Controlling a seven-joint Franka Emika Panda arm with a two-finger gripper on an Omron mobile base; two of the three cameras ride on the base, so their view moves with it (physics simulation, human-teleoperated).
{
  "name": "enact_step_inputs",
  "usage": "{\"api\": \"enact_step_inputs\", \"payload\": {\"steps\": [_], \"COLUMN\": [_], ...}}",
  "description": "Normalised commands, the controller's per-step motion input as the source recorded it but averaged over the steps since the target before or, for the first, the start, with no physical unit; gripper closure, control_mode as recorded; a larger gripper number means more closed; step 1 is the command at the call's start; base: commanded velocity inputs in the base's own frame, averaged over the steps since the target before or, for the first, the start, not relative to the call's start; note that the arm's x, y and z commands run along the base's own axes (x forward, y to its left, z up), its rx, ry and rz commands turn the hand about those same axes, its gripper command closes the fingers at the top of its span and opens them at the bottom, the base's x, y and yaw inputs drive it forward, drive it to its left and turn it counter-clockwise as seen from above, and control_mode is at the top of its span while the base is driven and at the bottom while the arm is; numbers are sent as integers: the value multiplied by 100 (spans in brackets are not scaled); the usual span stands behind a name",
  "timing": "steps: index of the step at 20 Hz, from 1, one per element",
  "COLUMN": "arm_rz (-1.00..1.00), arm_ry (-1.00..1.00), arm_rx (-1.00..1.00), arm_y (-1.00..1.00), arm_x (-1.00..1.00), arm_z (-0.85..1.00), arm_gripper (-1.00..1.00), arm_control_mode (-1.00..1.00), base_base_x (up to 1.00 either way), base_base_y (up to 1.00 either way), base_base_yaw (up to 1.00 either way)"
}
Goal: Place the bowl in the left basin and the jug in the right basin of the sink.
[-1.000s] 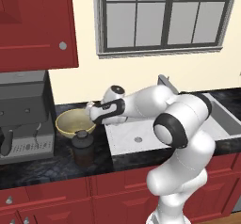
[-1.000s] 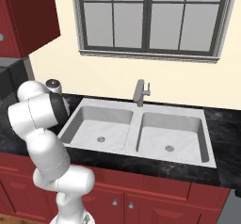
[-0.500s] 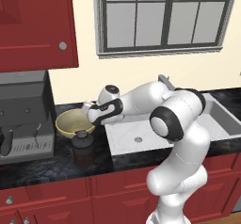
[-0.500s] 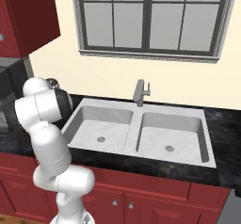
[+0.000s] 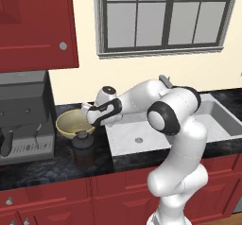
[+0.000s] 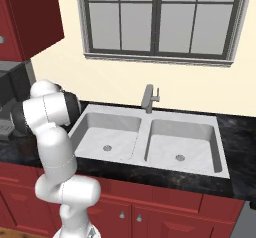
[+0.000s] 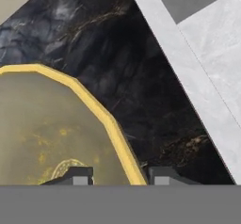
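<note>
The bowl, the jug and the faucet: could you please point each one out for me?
bowl point(image 5: 71, 122): left base view, olive-gold inside.
jug point(image 5: 83, 149): left base view, dark body below the lid.
faucet point(image 6: 148, 98): right base view, upright neck.

My arm rises from the base, bends at the elbow and reaches far left, the forearm running nearly level. The wrist tips the hand down at the left end. In the left base view my gripper point(image 5: 90, 121) sits low there. In the hand view its two dark fingertips point(image 7: 78, 176) stand a narrow gap apart, one on each side of a thin yellow rim point(image 7: 117, 140), which runs up between them.
</note>
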Motion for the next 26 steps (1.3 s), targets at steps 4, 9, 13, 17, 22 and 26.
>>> {"api": "enact_step_inputs", "payload": {"steps": [4,9,13,17,22,26], "arm_rz": [0,-7,-13,-16,-10,-5], "arm_ry": [0,5,7,0,6,6], "arm_rx": [0,0,0,4,9,9], "arm_y": [0,-25,-59,-70,-85,-87], "arm_x": [-1,-4,-15,-29,-27,-22], "arm_z": [0,4,29,39,23,4], "arm_gripper": [100,100,100,100,100,100], "arm_control_mode": [-100,-100,-100,-100,-100,-100], "base_base_x": [0,0,0,0,0,0], "base_base_y": [0,0,0,0,0,0], "base_base_yaw": [0,0,0,0,0,0]}}
